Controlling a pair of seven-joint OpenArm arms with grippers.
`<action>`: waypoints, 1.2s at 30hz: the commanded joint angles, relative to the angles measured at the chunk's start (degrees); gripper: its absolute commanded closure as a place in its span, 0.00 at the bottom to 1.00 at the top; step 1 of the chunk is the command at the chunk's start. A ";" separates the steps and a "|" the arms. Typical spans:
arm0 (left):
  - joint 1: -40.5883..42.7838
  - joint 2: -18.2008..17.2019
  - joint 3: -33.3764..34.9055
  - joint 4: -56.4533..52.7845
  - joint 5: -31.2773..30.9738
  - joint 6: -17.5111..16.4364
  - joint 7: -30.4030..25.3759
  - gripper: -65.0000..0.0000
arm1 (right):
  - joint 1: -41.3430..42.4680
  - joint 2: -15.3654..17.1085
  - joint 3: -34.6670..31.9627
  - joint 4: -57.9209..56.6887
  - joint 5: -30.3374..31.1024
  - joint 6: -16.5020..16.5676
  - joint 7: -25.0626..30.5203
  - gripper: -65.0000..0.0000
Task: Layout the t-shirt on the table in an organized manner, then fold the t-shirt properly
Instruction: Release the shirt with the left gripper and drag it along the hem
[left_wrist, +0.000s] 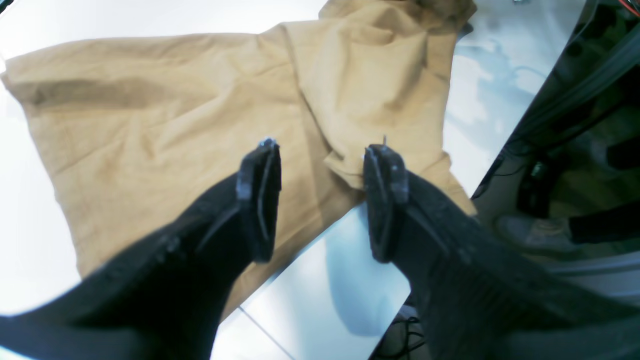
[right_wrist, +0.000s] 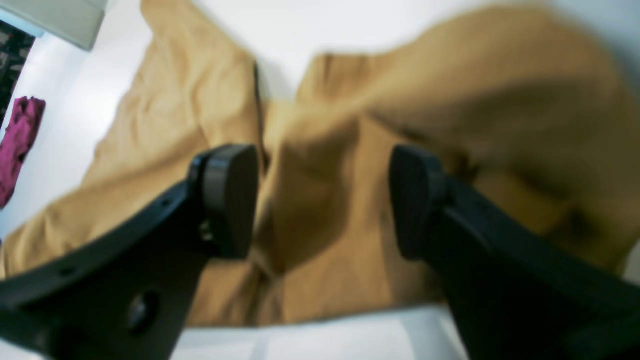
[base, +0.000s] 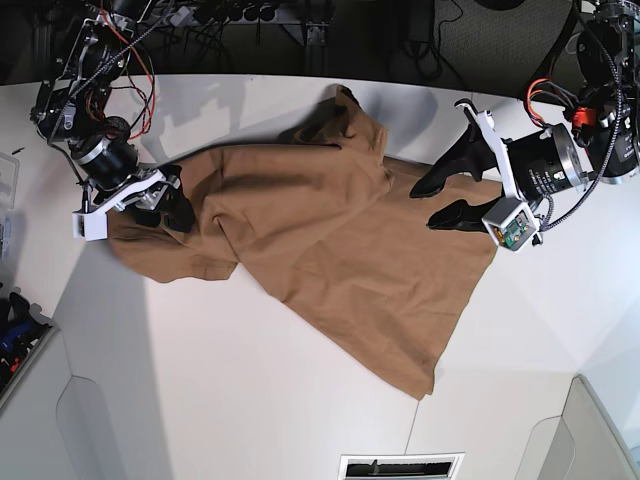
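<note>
t-shirt spread diagonally on table — hem corner toward near edge; both fingers sets apart, gripping nothing

White table under rumpled t-shirt

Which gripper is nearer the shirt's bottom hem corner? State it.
Left. The left gripper hangs open above the t-shirt edge leading there; the right gripper sits at the far end.

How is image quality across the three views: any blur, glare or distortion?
Right wrist: heavy blur, worst on the upper right of the t-shirt. Left wrist: shirt fairly sharp, but the table is blown out to white glare, and its edges bend from wide-angle distortion. Base: sharp and evenly lit, with soft shadows of the arms on the table at the top.
</note>
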 joint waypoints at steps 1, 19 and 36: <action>-0.63 -0.61 -0.37 0.76 0.46 -0.30 -2.23 0.54 | -0.02 0.70 0.13 1.16 1.16 0.48 1.44 0.44; -20.02 0.98 10.75 -34.60 10.38 0.00 -10.95 0.95 | -2.54 0.68 0.13 1.14 -8.26 -0.24 3.28 1.00; -25.11 -0.70 17.09 -58.27 27.87 1.51 -19.10 0.95 | -6.54 6.88 0.13 0.68 -13.81 -0.92 6.47 1.00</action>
